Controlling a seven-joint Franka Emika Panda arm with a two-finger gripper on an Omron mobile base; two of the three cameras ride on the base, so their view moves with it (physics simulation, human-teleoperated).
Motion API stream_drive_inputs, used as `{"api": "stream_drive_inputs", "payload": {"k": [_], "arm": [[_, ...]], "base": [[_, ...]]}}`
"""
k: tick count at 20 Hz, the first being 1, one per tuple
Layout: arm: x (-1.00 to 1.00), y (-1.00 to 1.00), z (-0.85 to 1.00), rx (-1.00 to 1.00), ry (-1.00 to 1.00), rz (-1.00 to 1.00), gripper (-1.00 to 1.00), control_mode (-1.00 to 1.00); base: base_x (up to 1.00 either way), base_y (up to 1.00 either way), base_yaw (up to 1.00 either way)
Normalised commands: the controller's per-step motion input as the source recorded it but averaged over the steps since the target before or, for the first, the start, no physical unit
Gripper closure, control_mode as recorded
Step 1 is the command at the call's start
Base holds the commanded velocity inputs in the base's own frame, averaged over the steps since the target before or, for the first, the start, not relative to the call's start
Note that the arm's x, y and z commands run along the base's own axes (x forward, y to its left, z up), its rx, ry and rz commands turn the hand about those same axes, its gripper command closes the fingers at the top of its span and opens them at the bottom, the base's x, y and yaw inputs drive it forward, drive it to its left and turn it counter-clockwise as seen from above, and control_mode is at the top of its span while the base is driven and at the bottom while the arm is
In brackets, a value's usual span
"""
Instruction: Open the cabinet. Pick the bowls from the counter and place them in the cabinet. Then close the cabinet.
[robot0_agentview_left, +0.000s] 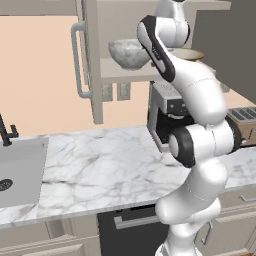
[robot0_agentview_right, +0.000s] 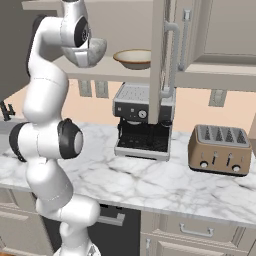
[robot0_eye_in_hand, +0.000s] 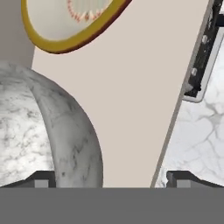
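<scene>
The gripper (robot0_eye_in_hand: 109, 179) stands wide open, holding nothing — its tips sit either side of the marbled bowl's (robot0_eye_in_hand: 43, 131) rim. That bowl rests on the cabinet's bottom shelf (robot0_eye_in_hand: 140, 87), with the tan bowl (robot0_eye_in_hand: 65, 22) just beyond it on the same shelf. From the base views both bowls sit inside the cabinet (robot0_agentview_left: 92, 60) — its doors open, above the counter (robot0_agentview_left: 110, 165).
</scene>
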Motion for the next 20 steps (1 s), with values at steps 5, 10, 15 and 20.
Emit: {"api": "stream_drive_inputs", "payload": {"k": [5,10,15,20], "arm": [[-0.88,-0.02,0.09,0.0,-0.08,0.0,-1.0,-1.0],[-1.0,-0.01,0.25,0.0,-0.08,0.0,-1.0,-1.0],[-1.0,-0.13,0.33,0.02,0.0,0.0,-1.0,-1.0],[-1.0,-0.49,0.57,0.07,0.0,0.0,-1.0,-1.0]], "base": [[0.0,0.0,0.0],[0.0,0.0,0.0],[0.0,0.0,0.0],[0.0,0.0,0.0]]}}
